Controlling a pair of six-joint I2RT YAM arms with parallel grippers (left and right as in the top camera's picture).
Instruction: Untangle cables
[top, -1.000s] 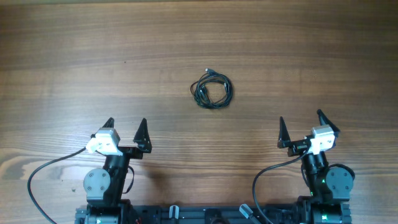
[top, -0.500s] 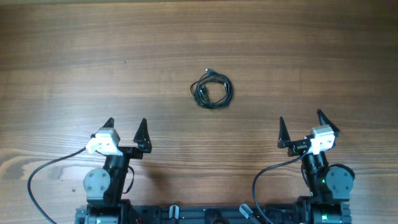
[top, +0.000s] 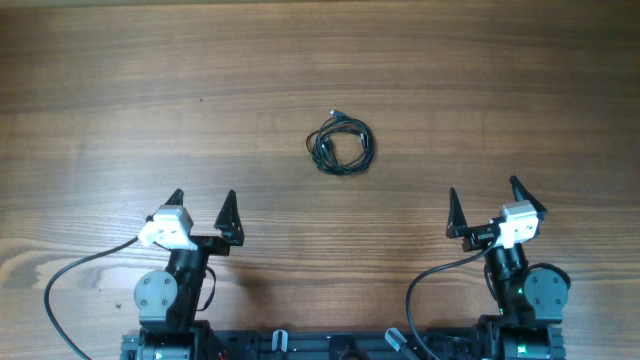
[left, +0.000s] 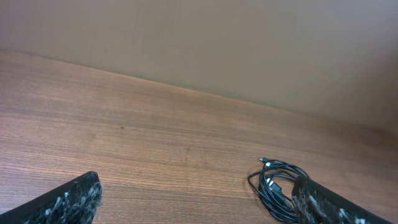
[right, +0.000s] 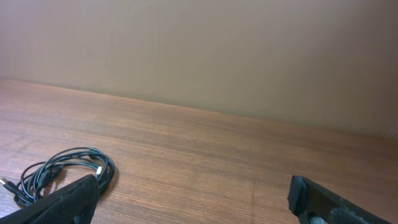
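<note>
The cables lie as a small coil of thin black wire with small plug ends on the wooden table, near its middle. In the left wrist view the cables sit at the lower right, partly behind one fingertip. In the right wrist view the cables sit at the lower left. My left gripper stands open at the near left, well short of the coil. My right gripper stands open at the near right, also apart from it. Neither holds anything.
Thicker black arm cables loop beside the arm bases at the near edge. A plain beige wall rises behind the table's far edge.
</note>
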